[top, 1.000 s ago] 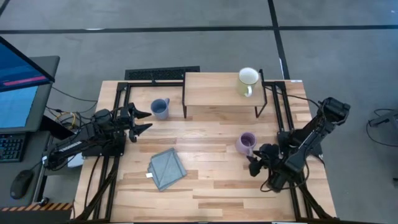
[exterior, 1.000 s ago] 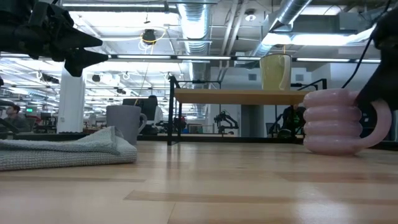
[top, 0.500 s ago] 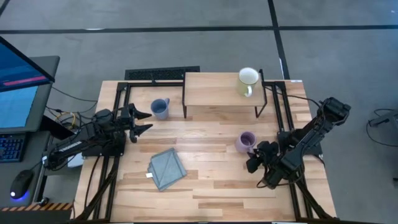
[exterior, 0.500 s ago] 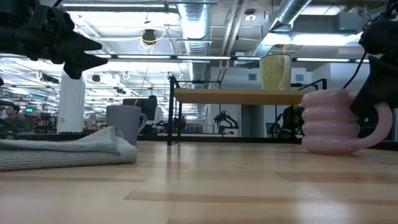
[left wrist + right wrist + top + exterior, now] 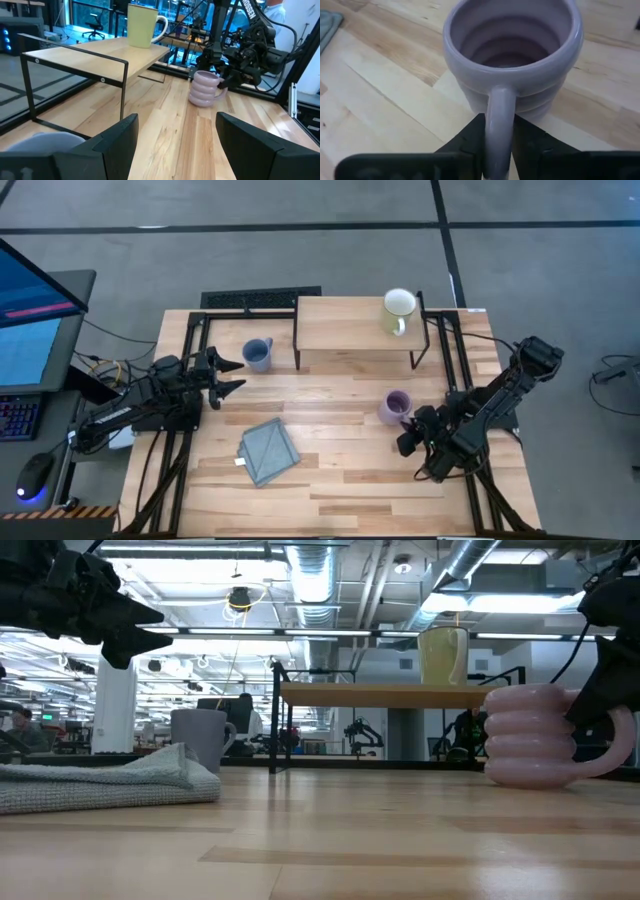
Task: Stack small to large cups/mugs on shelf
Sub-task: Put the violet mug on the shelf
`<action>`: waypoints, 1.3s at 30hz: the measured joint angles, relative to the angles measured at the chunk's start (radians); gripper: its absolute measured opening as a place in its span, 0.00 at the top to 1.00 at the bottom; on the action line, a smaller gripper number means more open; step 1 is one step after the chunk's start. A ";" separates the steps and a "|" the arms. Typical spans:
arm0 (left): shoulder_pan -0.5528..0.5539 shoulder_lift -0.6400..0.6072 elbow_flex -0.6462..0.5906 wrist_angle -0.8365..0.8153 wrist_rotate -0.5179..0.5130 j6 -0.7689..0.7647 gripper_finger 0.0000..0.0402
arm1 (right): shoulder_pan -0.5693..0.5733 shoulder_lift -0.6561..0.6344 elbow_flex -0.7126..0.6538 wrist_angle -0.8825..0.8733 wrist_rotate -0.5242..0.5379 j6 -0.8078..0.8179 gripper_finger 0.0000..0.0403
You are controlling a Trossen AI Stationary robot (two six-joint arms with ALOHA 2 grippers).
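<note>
Gripping the lavender mug [image 5: 396,408] by its handle, right gripper [image 5: 498,142] sits low on tabletop [image 5: 340,465], fingers clamped either side. Mug upright, in front of shelf [image 5: 355,325]. Cream mug [image 5: 398,311] on shelf's right end. Blue mug [image 5: 257,354] left of shelf; left gripper [image 5: 226,375] beside it, fingers spread, empty.

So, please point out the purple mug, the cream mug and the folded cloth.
purple mug [image 5: 512,35]: right wrist view, inner wall.
cream mug [image 5: 399,304]: high view, its open mouth.
folded cloth [image 5: 269,451]: high view, middle of the fabric.
</note>
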 joint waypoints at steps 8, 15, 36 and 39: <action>0.000 0.000 0.000 -0.002 -0.014 0.000 0.36 | -0.016 0.000 0.000 -0.053 0.000 -0.001 0.82; 0.000 0.000 0.000 -0.005 -0.021 0.000 0.36 | -0.028 0.000 -0.001 -0.070 -0.002 0.000 0.83; 0.000 0.000 0.000 -0.058 -0.021 0.001 0.36 | -0.026 -0.001 0.000 -0.058 -0.030 0.000 0.81; 0.000 0.000 0.000 -0.058 -0.021 0.000 0.36 | -0.026 -0.001 0.000 -0.058 -0.030 0.000 0.81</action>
